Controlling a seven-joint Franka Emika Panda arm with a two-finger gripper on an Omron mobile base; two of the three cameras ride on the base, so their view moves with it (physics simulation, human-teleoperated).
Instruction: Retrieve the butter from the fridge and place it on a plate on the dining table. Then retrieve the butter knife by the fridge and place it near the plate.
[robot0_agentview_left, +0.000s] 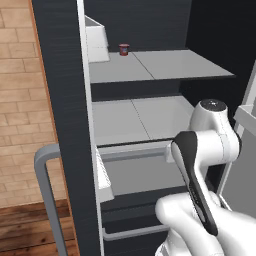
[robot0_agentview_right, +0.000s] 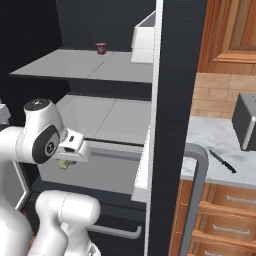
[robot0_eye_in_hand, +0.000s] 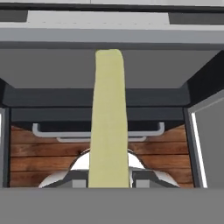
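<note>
Butter, the pale yellow rectangular stick (robot0_eye_in_hand: 108, 122), sits pinched in the narrowly closed gripper (robot0_eye_in_hand: 109, 181) just outside the tall black fridge (robot0_agentview_left: 65, 100), and a slip could drop it onto the wooden floor (robot0_eye_in_hand: 48, 153) below.

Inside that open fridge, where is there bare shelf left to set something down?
The upper shelf is bare from the red-lidded jar rightward. The lower shelf is bare across. On the marble counter, the room left lies between the butter knife and the fridge door. The tool, holding the butter, crowds the drawer front.
</note>
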